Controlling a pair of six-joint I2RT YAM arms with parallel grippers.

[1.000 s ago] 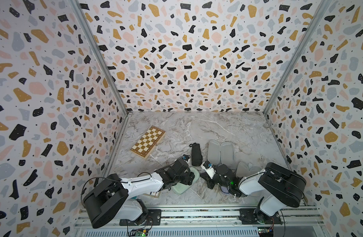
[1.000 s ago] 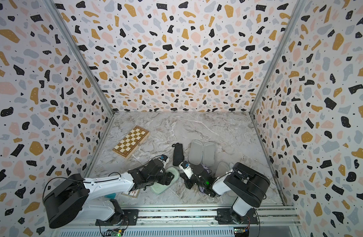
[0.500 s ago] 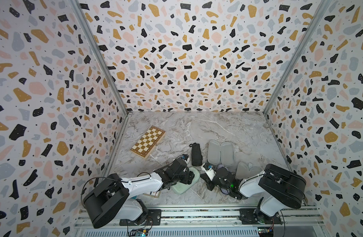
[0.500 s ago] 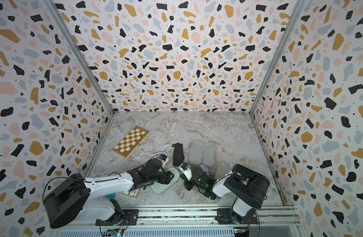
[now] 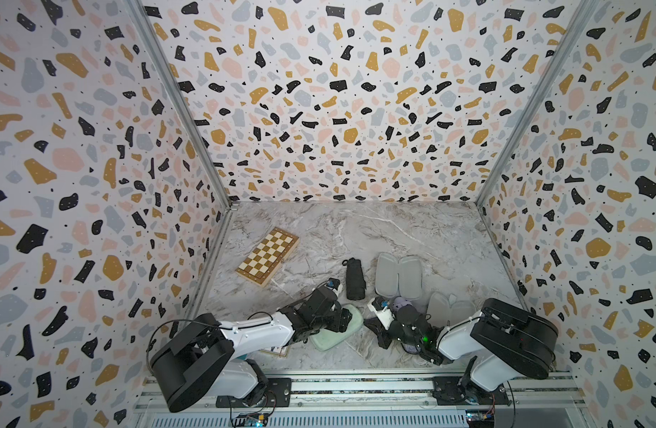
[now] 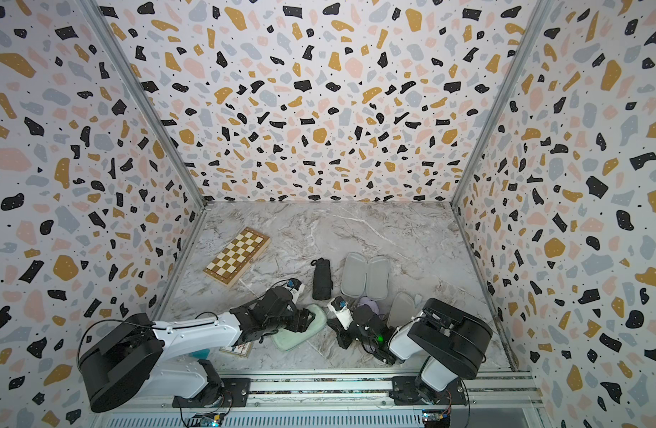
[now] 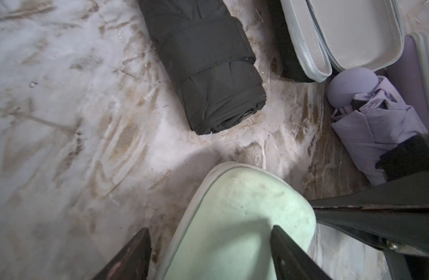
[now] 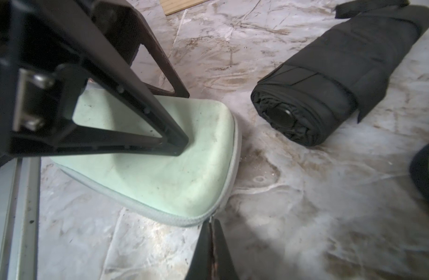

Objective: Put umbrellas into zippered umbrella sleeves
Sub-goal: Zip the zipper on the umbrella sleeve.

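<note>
Left hand (image 7: 210, 229) spread, pressing mint sleeve (image 7: 233, 208), lower centre; right hand (image 8: 211, 225) clenched on zip pull (image 8: 210, 219). Tiny pull could slip out; sleeve could skid.

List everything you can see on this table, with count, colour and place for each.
wooden chessboard box: one, brown and cream, far left on marble tabletop
black folded fabric umbrella: one, black, centre
open black-shelled clamshell case: one, grey lining, right of black umbrella
lilac folded fabric umbrella: one, lilac, beside right arm's wrist
open lilac-shelled clamshell case: one, grey lining, beside right arm
closed mint green zip case: one, mint, front centre
left gripper: one, black, open over mint case
right gripper: one, black, shut at mint case's zip
</note>
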